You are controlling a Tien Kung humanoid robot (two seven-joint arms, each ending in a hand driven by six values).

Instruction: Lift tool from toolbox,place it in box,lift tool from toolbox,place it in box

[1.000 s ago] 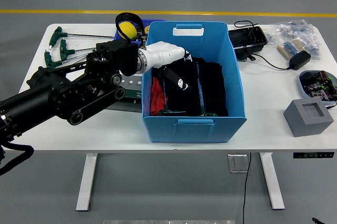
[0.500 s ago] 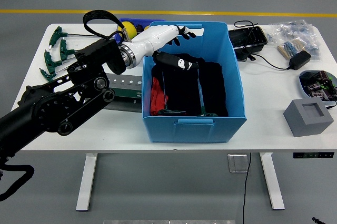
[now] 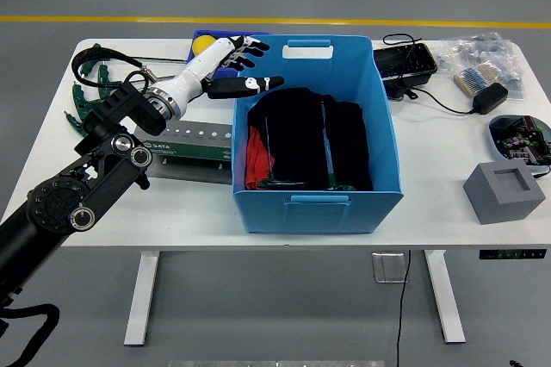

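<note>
My left hand [image 3: 231, 55] above the blue box's left back rim, fingers spread, holding nothing.
Tools lie in the blue box [image 3: 316, 203]; another lift remains, I judge.

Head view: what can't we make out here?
- Blue box contents: dark pile, indistinguishable apart from two T-handle tools.
- Toolbox: right end hidden behind the box wall, left end behind the left arm.
- Green T-handle tools: partly behind the arm.
- Left robot hand: open. Right arm out of frame.
</note>
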